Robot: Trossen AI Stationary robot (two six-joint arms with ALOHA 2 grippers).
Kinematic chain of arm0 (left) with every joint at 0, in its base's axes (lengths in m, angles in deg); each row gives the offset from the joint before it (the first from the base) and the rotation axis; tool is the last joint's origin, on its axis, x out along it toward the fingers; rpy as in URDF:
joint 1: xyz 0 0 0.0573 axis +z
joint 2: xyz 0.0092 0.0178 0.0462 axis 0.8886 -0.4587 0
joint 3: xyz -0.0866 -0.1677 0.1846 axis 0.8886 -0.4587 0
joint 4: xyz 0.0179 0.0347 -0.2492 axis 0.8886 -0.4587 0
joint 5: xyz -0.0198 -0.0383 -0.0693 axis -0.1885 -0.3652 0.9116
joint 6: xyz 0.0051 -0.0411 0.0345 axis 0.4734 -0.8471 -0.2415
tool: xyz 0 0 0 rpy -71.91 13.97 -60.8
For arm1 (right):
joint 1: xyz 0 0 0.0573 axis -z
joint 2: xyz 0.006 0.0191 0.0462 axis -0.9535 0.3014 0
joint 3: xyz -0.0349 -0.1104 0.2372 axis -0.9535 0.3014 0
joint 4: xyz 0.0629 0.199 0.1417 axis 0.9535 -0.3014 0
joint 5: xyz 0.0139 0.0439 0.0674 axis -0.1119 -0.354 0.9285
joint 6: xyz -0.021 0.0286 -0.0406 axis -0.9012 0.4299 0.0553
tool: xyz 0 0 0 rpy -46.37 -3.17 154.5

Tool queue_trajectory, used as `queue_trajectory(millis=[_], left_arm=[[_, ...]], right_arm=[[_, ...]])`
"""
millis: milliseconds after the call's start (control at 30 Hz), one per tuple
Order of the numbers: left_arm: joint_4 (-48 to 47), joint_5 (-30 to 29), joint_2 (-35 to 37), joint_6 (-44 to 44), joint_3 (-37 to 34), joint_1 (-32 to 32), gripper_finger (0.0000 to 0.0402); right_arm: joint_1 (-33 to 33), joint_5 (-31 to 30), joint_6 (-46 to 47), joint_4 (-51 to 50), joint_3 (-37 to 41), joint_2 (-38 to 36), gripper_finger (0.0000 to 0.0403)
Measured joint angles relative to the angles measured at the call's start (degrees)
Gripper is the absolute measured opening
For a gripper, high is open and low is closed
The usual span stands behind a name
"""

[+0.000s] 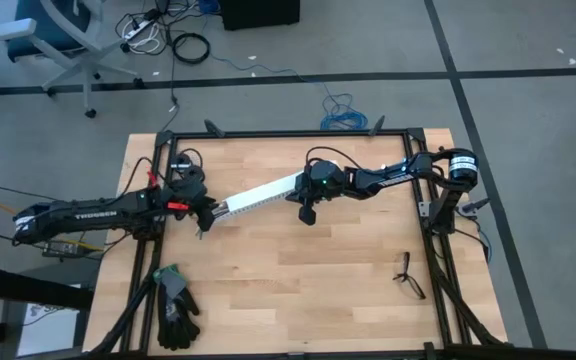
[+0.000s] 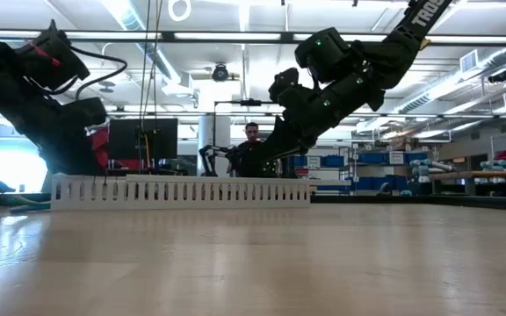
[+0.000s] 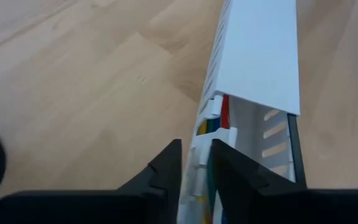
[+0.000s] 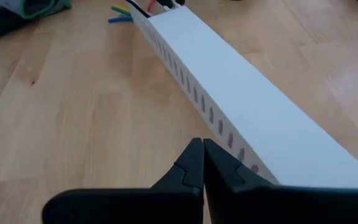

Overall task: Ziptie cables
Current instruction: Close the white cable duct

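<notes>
Currently my left claw (image 3: pixel 196 163) sits at the lower middle of its wrist view, closing on the side wall and wires at the open end of the white slotted duct (image 1: pixel 260 194). Coloured wires (image 3: pixel 214 121), red, yellow and green, lie inside that end, touching the fingers; I judge these to be the cables, though the bundle itself is mostly hidden under the lid. My right claw (image 4: pixel 202 163) is clenched on nothing, its tips just beside the duct's slotted wall, at the duct's other end near the middle of the high view.

Risks, as I judge them: the left grip is closing on wires and a thin wall, so a pull could flex it or drag the duct across the desk (image 1: pixel 298 280); wires could be pinched between finger and wall. No ziptie is visible to me in any view, so the tying step cannot start.

Writing: white lettering on the left arm (image 1: pixel 98 210), which I make out as "TROSSEN"; partial "TRO" on the right arm in the low view. Black gloves (image 1: pixel 175 305) lie lower left, spectacles (image 1: pixel 408 273) lower right.
</notes>
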Motion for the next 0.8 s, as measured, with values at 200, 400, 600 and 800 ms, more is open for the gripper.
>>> queue_trajectory(millis=[200,400,600,800], left_arm=[[13.1,-0.1,-9.5,4.4,0.0,0.0,0.003],[27.1,1.2,-20.6,7.7,0.0,0.0,0.0012],[43.3,2.3,-33.2,9.4,0.2,0.0,0.0013],[52.2,4.8,-43.4,18.0,4.8,0.0,0.0013]], right_arm=[[0.0,0.0,0.0,0.1,0.0,0.0,0.0],[0.1,0.0,-0.1,3.1,0.0,0.0,0.0],[0.1,0.0,-1.0,5.3,0.0,0.0,0.0],[0.4,0.0,-1.0,5.9,0.0,0.0,0.0]])
